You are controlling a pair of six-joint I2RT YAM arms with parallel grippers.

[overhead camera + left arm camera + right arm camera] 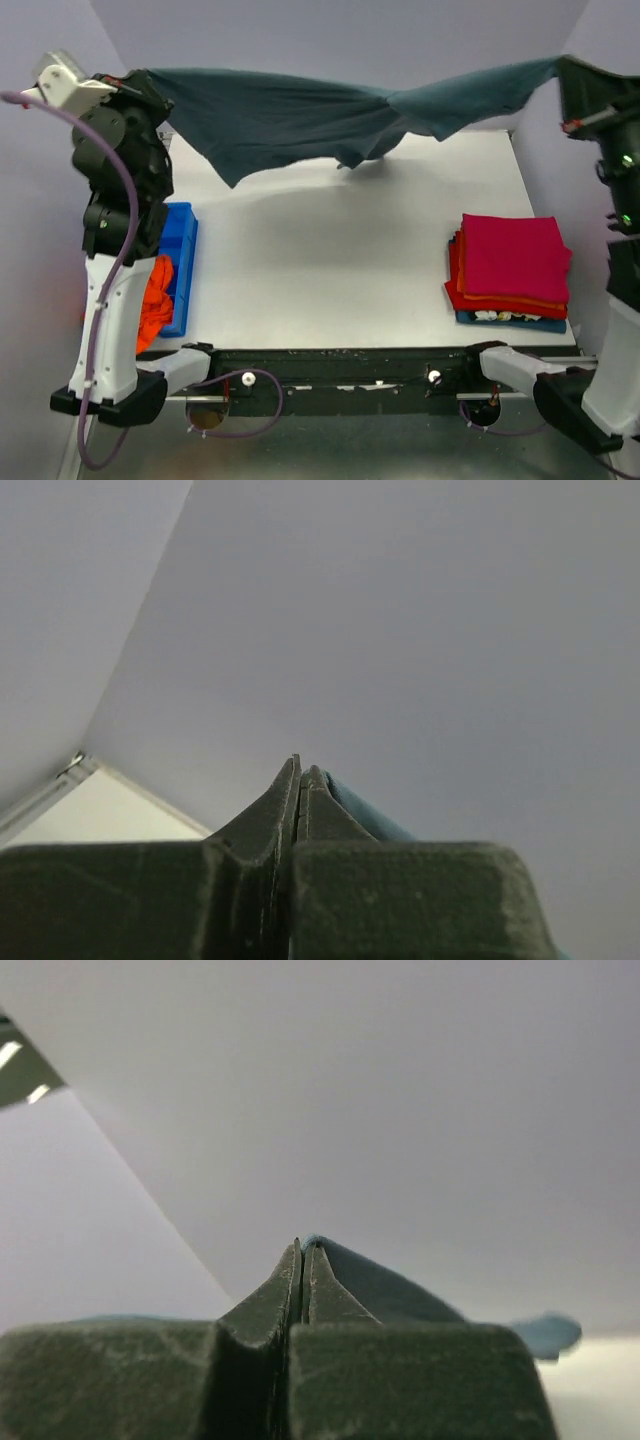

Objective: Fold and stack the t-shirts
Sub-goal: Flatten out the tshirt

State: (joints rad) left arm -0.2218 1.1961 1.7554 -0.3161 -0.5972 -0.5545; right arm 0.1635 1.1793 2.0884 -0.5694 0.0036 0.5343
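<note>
The grey-blue t-shirt (300,115) hangs stretched left-to-right above the desk's (330,270) far edge, sagging in the middle, with my left pincer (303,775) clamped on its far-left end and my right pincer (305,1252) clamped on the far-right one, so laying it down is a both-arms job imo.

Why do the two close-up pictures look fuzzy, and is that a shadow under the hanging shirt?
Top view: yes, the grey-blue shirt casts a soft shadow on the white table. Left wrist view: the left hand sits very close, so it looks soft. Right wrist view: likewise the right hand.
</note>
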